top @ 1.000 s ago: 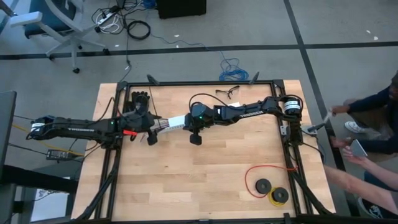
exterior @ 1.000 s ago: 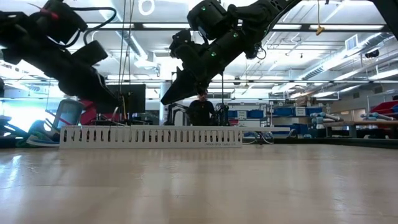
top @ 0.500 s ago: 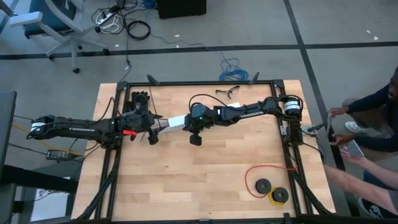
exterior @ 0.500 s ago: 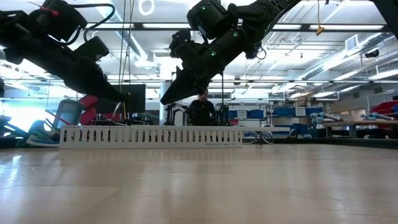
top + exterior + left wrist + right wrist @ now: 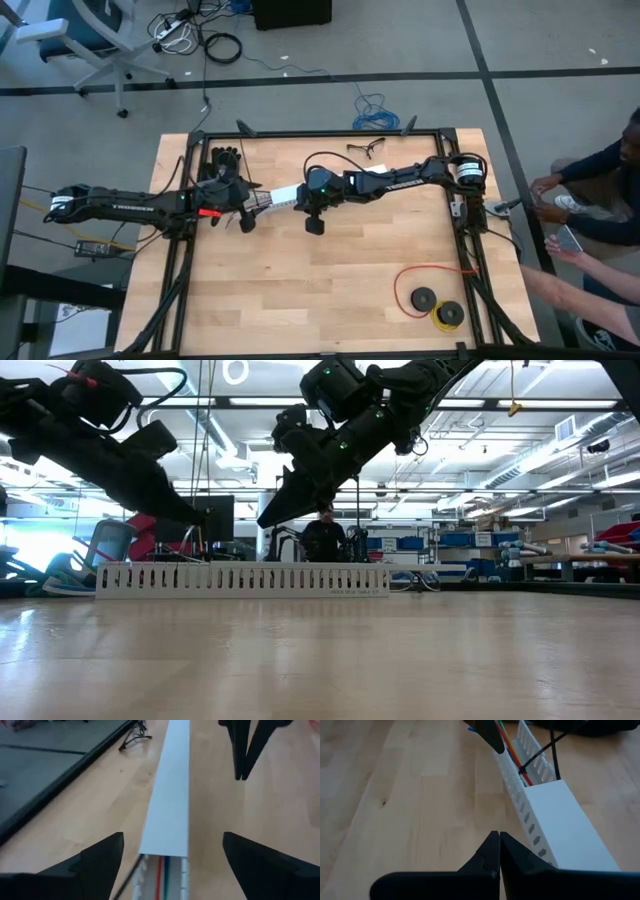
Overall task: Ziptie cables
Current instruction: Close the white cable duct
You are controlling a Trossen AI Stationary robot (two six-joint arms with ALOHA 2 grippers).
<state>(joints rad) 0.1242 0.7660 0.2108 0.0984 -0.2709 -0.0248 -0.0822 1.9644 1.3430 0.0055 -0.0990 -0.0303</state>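
- Cables (image 5: 512,747): thin wires, red, orange, green + others, lying inside a long white slotted plastic channel (image 5: 272,197) on the pale wooden table (image 5: 330,280). Only a short run shows, at the channel's open left end; the rest sits under a plain white lid (image 5: 170,805).
- A thin black strap (image 5: 538,755), prob. a ziptie, crosses the wires just beside the lid's edge in the right wrist view. Can't tell if it's cinched.
- Channel's long axis runs left-right across the table, roughly in line with both arms, so the wires run that way too.
- Left gripper (image 5: 172,857): fingers spread wide, straddling the open end, pointing along the channel. Wires lie right between and under the fingers; it is the nearer arm to the exposed wires.
- Right gripper (image 5: 499,851): fingers pressed together, nothing in them, beside the covered part on the side toward the table's front edge, tips aimed toward the open end. Wires lie ahead of it, past the lid's edge.
- Low view: both grippers above the channel, not touching.
- My read: next move turns on the left gripper coming down on the wires or strap; right would need to travel along the channel to help.
- Red wire loop w/ black spools (image 5: 425,290) side by side, near the table's front right corner.
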